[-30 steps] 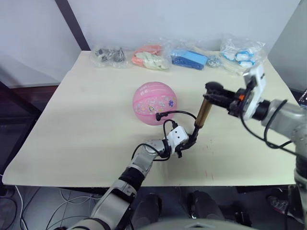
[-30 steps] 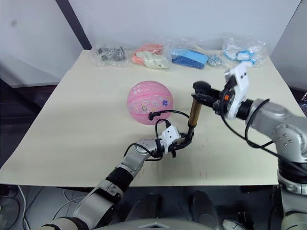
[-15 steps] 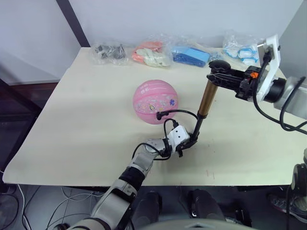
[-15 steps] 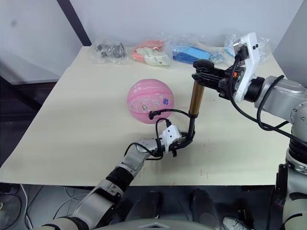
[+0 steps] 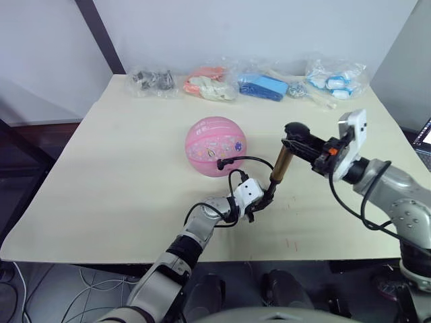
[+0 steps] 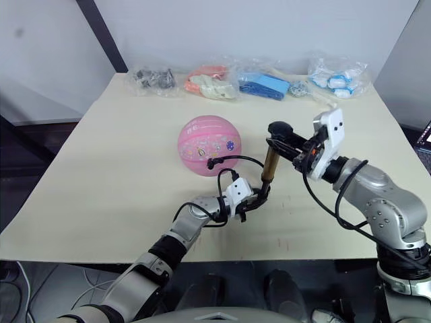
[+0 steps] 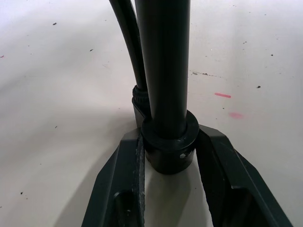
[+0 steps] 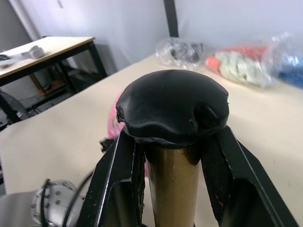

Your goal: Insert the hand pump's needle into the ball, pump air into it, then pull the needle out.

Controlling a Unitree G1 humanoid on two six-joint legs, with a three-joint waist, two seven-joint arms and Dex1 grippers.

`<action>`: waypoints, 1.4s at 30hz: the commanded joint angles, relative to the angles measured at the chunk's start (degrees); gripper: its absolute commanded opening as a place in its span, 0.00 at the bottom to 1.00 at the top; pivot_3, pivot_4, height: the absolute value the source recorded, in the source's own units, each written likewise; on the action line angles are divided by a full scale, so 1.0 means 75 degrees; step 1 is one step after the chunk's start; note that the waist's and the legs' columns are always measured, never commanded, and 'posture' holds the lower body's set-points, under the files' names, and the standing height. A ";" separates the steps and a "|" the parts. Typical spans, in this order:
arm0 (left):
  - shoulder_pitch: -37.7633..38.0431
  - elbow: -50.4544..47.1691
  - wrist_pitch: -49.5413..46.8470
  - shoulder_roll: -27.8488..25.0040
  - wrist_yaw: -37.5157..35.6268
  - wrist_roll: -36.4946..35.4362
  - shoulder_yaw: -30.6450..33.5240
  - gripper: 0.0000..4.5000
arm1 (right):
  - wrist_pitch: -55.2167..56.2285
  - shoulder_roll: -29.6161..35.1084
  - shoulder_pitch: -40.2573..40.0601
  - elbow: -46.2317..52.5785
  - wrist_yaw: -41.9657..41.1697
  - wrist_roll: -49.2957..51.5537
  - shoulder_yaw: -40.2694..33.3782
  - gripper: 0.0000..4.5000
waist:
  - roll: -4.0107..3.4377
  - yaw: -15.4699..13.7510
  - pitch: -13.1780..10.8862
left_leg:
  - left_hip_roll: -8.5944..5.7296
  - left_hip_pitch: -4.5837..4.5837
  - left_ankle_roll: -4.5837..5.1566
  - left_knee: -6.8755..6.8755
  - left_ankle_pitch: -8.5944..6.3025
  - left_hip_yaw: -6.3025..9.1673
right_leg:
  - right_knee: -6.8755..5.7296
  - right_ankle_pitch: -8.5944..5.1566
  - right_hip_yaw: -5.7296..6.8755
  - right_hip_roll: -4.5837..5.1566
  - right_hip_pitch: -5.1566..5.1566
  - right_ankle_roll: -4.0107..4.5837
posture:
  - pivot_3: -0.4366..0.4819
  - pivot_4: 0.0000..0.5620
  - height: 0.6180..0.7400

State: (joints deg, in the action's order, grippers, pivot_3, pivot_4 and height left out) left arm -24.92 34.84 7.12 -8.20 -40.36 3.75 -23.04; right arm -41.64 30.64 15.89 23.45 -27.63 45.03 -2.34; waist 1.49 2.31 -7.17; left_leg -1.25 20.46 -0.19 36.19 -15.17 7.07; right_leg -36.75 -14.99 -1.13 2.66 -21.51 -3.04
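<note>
The pink ball (image 5: pixel 215 146) rests mid-table. The hand pump (image 5: pixel 279 168) stands upright just to its right, gold barrel under a black handle (image 5: pixel 296 130). Its thin black hose (image 5: pixel 246 160) loops to the ball's near side, where the black fitting (image 5: pixel 221 163) touches the rubber; the needle's pin is hidden there. My left gripper (image 5: pixel 261 200) is shut on the pump's black lower end (image 7: pixel 169 144), down on the table. My right gripper (image 5: pixel 304 141) is shut on the handle (image 8: pixel 173 104), with a finger (image 8: pixel 118 189) on either side of the barrel (image 8: pixel 173 189).
Several clear bags lie along the table's far edge: dark parts (image 5: pixel 153 79), orange items (image 5: pixel 210 82), blue items (image 5: pixel 266 85), white-blue items (image 5: pixel 335 77). The table (image 5: pixel 114 168) has bare surface to the left of the ball and in front of it.
Half a second ago my right gripper held the handle and barrel raised high, with the black rod exposed. It has now pushed them back down. The left gripper and the ball stayed put.
</note>
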 commanded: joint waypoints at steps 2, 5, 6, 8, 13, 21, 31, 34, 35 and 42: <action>0.0485 0.0736 -0.0547 -0.0409 -0.0149 0.0468 -0.0214 0.24 | -0.0019 -0.0248 -0.1049 -0.1242 -0.0347 -0.1231 0.1595 0.25 | 0.0016 0.0018 0.0025 | 0.0007 -0.0023 0.0000 -0.0019 0.0000 -0.0003 | 0.0000 -0.0003 -0.0007 -0.0004 0.0011 0.0006 | 0.48 0.27 1.00; 0.0510 0.0682 -0.0577 -0.0408 -0.0158 0.0472 -0.0223 0.24 | 0.0164 -0.0444 -0.1162 -0.1477 -0.0472 -0.1612 0.1853 0.25 | 0.0018 0.0018 0.0026 | 0.0011 -0.0072 -0.0001 -0.0046 -0.0001 -0.0015 | 0.0000 -0.0009 -0.0020 -0.0004 0.0032 0.0013 | 0.48 0.27 1.00; 0.0515 0.0663 -0.0587 -0.0406 -0.0161 0.0472 -0.0225 0.24 | 0.0199 -0.0484 -0.1175 -0.1509 -0.0504 -0.1693 0.1868 0.25 | 0.0022 0.0016 0.0033 | 0.0016 -0.0091 -0.0002 -0.0061 -0.0001 -0.0016 | 0.0001 -0.0016 -0.0021 -0.0004 0.0047 0.0023 | 0.48 0.27 1.00; 0.0514 0.0647 -0.0603 -0.0397 -0.0165 0.0473 -0.0228 0.24 | 0.0209 -0.0530 -0.1168 -0.1488 -0.0566 -0.1793 0.1805 0.25 | 0.0024 0.0011 0.0042 | 0.0024 -0.0095 -0.0002 -0.0076 -0.0001 -0.0011 | 0.0001 -0.0020 -0.0017 -0.0011 0.0046 0.0031 | 0.48 0.27 1.00; 0.0480 0.0691 -0.0606 -0.0367 -0.0168 0.0476 -0.0217 0.24 | -0.0183 -0.0338 -0.0697 -0.0796 -0.0544 -0.1296 0.0848 0.25 | 0.0031 0.0000 0.0048 | 0.0027 -0.0093 -0.0003 -0.0088 -0.0001 -0.0008 | 0.0003 -0.0023 -0.0016 -0.0015 0.0046 0.0036 | 0.48 0.27 1.00; 0.0467 0.0713 -0.0605 -0.0311 -0.0189 0.0482 -0.0233 0.24 | -0.1738 0.0476 0.1304 0.0379 -0.0101 0.1124 -0.1448 0.25 | -0.0107 -0.0062 -0.0108 | -0.0004 -0.0032 -0.0004 -0.0084 0.0001 -0.0010 | 0.0004 -0.0020 -0.0018 0.0012 -0.0003 0.0032 | 0.48 0.27 1.00; 0.0416 0.0811 -0.0565 -0.0270 -0.0184 0.0474 -0.0261 0.24 | -0.2766 0.1702 0.3453 0.0011 0.0845 0.3318 -0.2740 0.25 | -0.0081 -0.0120 -0.0212 | -0.0020 0.0057 -0.0002 -0.0021 0.0002 0.0003 | 0.0005 -0.0002 0.0009 0.0031 -0.0043 0.0022 | 0.48 0.27 1.00; 0.0402 0.0854 -0.0548 -0.0257 -0.0178 0.0479 -0.0262 0.24 | -0.2784 0.1880 0.3717 -0.0106 0.1043 0.3607 -0.2769 0.25 | -0.0091 -0.0163 -0.0223 | -0.0025 0.0080 -0.0002 -0.0017 0.0002 -0.0005 | 0.0002 0.0014 0.0001 0.0045 -0.0069 0.0040 | 0.48 0.27 1.00; 0.0390 0.0876 -0.0540 -0.0251 -0.0179 0.0482 -0.0258 0.24 | -0.2778 0.1953 0.3799 -0.0132 0.1078 0.3633 -0.2749 0.25 | -0.0092 -0.0177 -0.0224 | -0.0026 0.0107 -0.0001 -0.0011 0.0002 -0.0008 | 0.0001 0.0016 0.0002 0.0046 -0.0091 0.0038 | 0.48 0.27 1.00; 0.0317 0.1025 -0.0469 -0.0226 -0.0169 0.0491 -0.0247 0.24 | -0.2619 0.1967 0.2878 0.0208 0.0869 0.3026 -0.2171 0.25 | -0.0091 -0.0201 -0.0227 | -0.0038 0.0196 -0.0001 0.0031 0.0004 -0.0015 | -0.0011 0.0036 -0.0013 0.0054 -0.0172 0.0016 | 0.48 0.27 1.00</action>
State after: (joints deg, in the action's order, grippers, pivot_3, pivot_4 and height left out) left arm -26.24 33.43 7.97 -7.17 -42.12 3.14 -23.24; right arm -65.68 44.69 37.49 22.85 -20.46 69.63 -16.15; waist 0.82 0.80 -8.87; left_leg -1.58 21.89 -0.20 36.42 -15.14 6.93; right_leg -36.84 -14.72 -1.23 3.05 -22.77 -2.93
